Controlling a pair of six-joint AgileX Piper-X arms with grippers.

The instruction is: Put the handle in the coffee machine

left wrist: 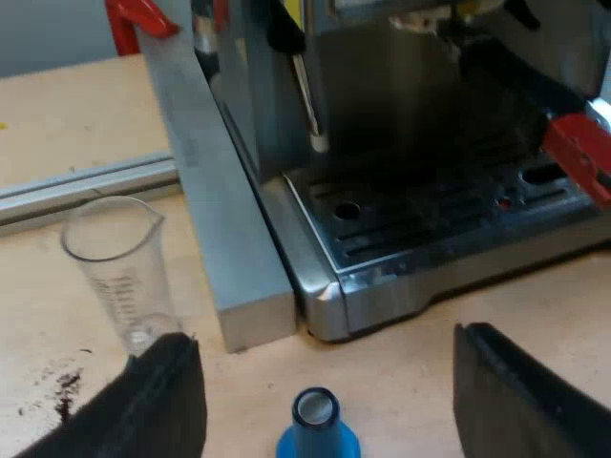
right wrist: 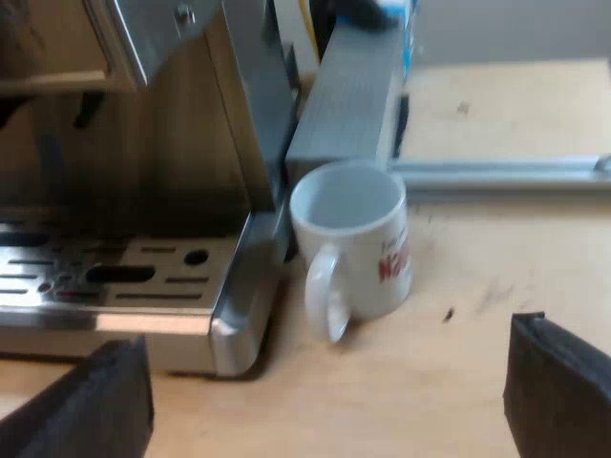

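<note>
1. Your left wrist view gives you the blue tamper (left wrist: 318, 434), upright on the table (left wrist: 401, 372) between the left claw's (left wrist: 325, 343) fingers (left wrist: 153, 401) and close in under it.
2. The same view gives you the measuring glass (left wrist: 119, 267), upright just beyond one finger. You cannot tell whether its base touches that finger.
3. Ahead of the left claw sits the espresso machine (left wrist: 382, 86) with its drip tray (left wrist: 430, 215). Past the other finger, above the tray's far end, you see the red end of the handle (left wrist: 580, 153). Its black part runs up to the machine's group head, but you cannot tell whether it is locked in.
4. Your right wrist view gives you the white mug (right wrist: 355, 239) with red lettering. It stands upright just ahead of the right claw (right wrist: 325, 367), midway between its fingers and just beside the machine's corner. Its grip is turned toward the claw.
5. The surface is light wood. Dark coffee grounds (left wrist: 65, 386) lie scattered near the left claw's finger by the glass. A grey metal block (left wrist: 215, 210) stands against the machine's side, and an aluminium rail (left wrist: 86, 186) lies flat on the table beyond it.
6. Your left claw is spread wide and holds nothing.
7. Your right claw is also spread wide and empty, with the mug clear of both fingers.
</note>
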